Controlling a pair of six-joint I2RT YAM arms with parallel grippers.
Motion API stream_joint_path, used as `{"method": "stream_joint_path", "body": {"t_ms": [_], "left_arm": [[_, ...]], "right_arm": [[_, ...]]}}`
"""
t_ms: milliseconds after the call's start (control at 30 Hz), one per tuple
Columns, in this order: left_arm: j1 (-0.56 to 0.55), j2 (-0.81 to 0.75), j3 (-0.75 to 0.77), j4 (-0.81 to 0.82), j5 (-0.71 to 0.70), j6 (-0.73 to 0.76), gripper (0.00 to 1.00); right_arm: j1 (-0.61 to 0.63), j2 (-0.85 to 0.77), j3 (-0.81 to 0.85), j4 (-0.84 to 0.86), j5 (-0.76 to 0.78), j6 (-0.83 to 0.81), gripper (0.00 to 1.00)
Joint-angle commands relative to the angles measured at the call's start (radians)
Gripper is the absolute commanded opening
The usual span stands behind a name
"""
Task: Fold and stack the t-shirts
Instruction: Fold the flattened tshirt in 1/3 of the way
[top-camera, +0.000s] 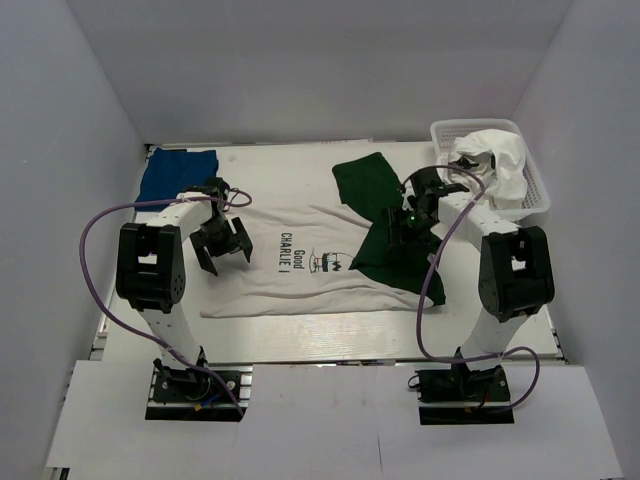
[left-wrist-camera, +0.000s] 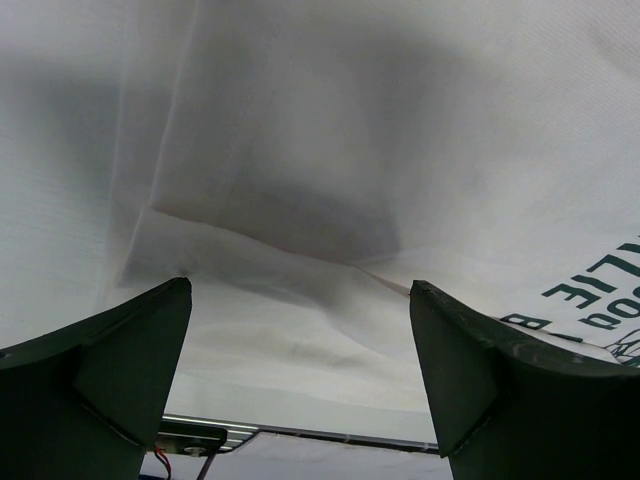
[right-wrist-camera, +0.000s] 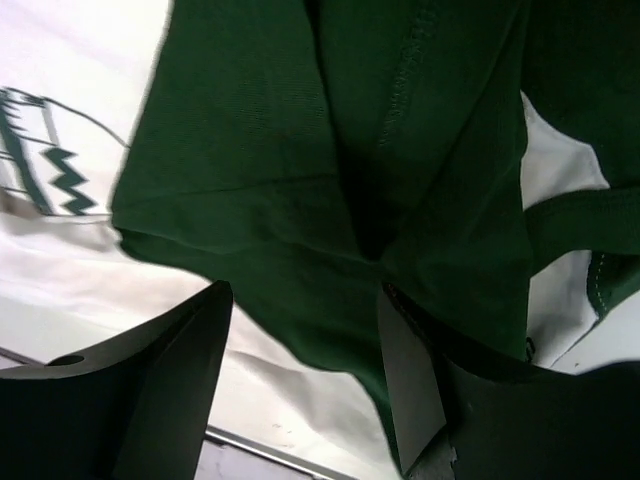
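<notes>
The white t-shirt (top-camera: 300, 260) with dark green sleeves lies spread across the table, print facing up. One green sleeve (top-camera: 365, 180) is laid out at the back and the other (top-camera: 385, 255) is folded over near the front right. A blue t-shirt (top-camera: 178, 172) lies at the back left. My left gripper (top-camera: 222, 245) hangs open over the white shirt's left part, and white cloth (left-wrist-camera: 300, 200) fills its view with nothing between the fingers (left-wrist-camera: 130, 360). My right gripper (top-camera: 403, 222) is closing just above the folded green sleeve (right-wrist-camera: 330, 150), whose edge brushes one finger (right-wrist-camera: 410, 370).
A white plastic basket (top-camera: 541, 190) at the back right holds a crumpled white cloth (top-camera: 500, 160). Grey walls close in the left, right and back. The table's metal front edge (right-wrist-camera: 250, 445) runs just below the shirt's hem.
</notes>
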Motion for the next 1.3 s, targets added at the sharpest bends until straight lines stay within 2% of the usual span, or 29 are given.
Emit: {"method": "stream_joint_path", "body": {"t_ms": [0,33,133,300,367,533,633,767,933,1267], "left_arm": [[0.001,-0.037,-0.008,0.007,-0.001,0.007,1.0],[0.001,-0.037,-0.008,0.007,-0.001,0.007,1.0],[0.001,-0.037,-0.008,0.007,0.008,0.007,1.0],[0.001,-0.046,-0.008,0.007,-0.001,0.007,1.0],[0.001,-0.046,-0.008,0.007,-0.001,0.007,1.0],[0.001,-0.046,0.001,-0.003,-0.001,0.007,1.0],[0.001,-0.046,-0.008,-0.003,-0.001,0.007,1.0],[0.001,-0.055,-0.008,-0.003,-0.001,0.007,1.0],[0.001,-0.055,-0.008,-0.003,-0.001,0.007,1.0],[0.001,-0.035,0.01,-0.003,-0.01,0.007,1.0]], "right_arm": [[0.002,0.005,-0.009,0.099,0.024,-0.069,0.66],[0.003,0.017,-0.012,0.152,0.021,-0.073,0.66],[0.003,0.055,0.006,0.165,0.01,-0.083,0.66],[0.007,0.069,0.003,0.177,-0.091,-0.089,0.53],[0.007,0.057,-0.028,0.18,-0.1,-0.085,0.46],[0.005,0.034,-0.046,0.159,-0.142,-0.08,0.13],[0.007,-0.001,-0.038,0.16,-0.188,-0.07,0.01],[0.0,-0.012,-0.003,0.192,-0.254,-0.017,0.0],[0.005,0.054,0.086,0.205,-0.285,0.024,0.0],[0.045,0.227,0.278,0.196,-0.303,-0.066,0.04]]}}
